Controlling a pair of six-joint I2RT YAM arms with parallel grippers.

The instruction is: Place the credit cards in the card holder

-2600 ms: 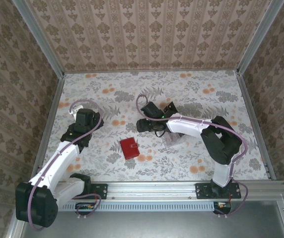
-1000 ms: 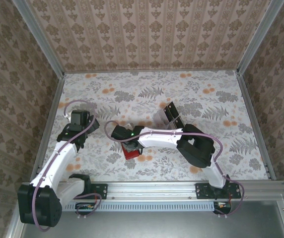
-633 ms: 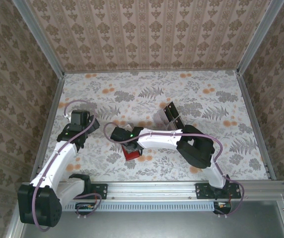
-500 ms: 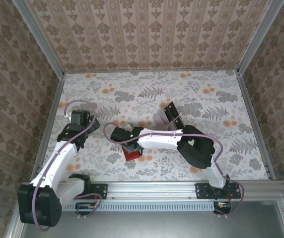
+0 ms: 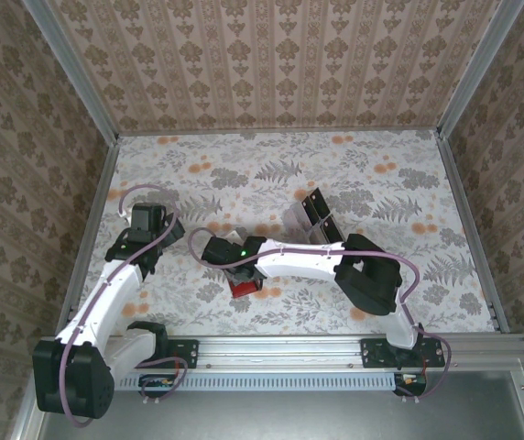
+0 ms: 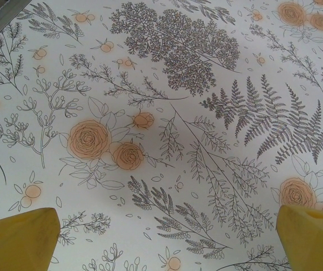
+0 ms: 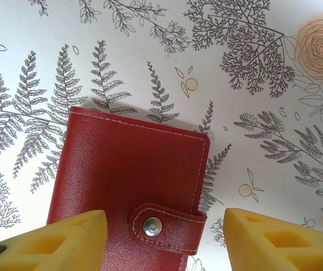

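Our right arm has swung left from farther back and now stretches low over the closed red card holder (image 7: 130, 169), flat on the table (image 5: 381, 165); the right gripper (image 7: 164, 240) is spread, straddling its clasp end. Left gripper (image 6: 166, 240) gapes wide

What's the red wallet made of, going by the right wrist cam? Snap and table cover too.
The wallet looks like leather or faux leather: matte, fine grain, pale stitching along the edges. Its snap is a shiny silver dome, probably metal. The table cover is a smooth printed floral sheet, paper or vinyl; I cannot tell which.
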